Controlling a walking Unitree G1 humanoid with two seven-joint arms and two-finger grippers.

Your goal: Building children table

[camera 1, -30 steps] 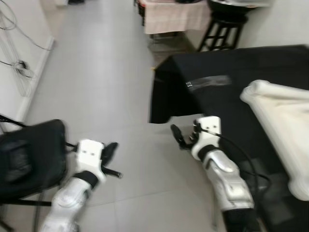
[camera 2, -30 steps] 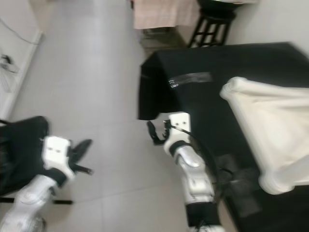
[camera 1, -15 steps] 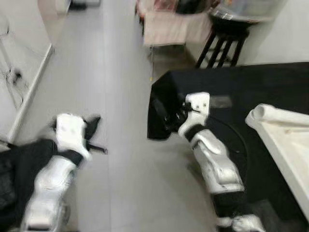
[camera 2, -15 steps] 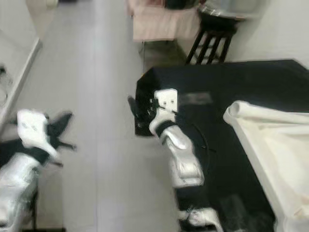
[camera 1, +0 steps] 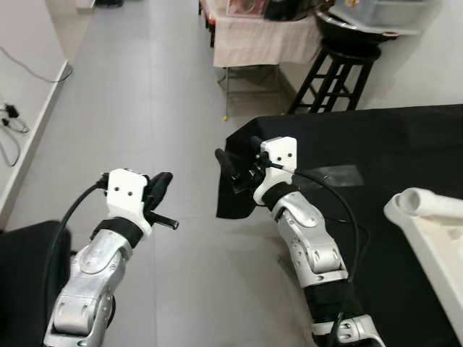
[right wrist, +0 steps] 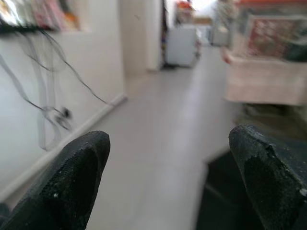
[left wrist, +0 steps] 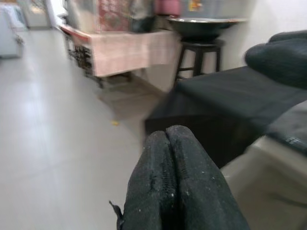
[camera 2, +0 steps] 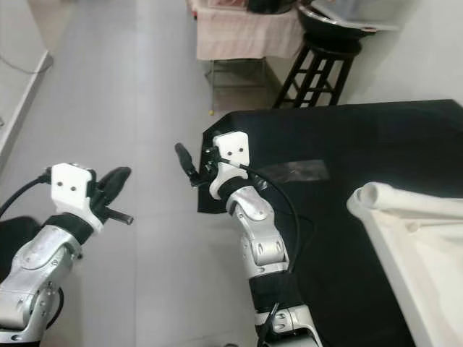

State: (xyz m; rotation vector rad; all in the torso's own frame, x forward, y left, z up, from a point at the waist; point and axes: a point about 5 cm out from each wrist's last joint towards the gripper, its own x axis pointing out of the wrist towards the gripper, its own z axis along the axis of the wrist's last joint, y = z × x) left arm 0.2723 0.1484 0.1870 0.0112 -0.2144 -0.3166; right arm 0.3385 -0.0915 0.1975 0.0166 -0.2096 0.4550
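With both arms now raised, the left hand [camera 1: 160, 189] hovered closed over the floor [camera 1: 145, 108], the right hand [camera 1: 235, 168] open by the black-draped table [camera 1: 376, 144], white tabletop [camera 1: 434, 224] farther right.

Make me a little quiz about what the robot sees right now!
1. True or false: the left gripper has its fingers pressed together.
2. What does the wide black cloth cover? A) a table B) the whole floor C) the stool
3. Fill in: the tall black wooden stool holds a dark ___ on top.

Key: 1 true. 2 A. 3 bowl.
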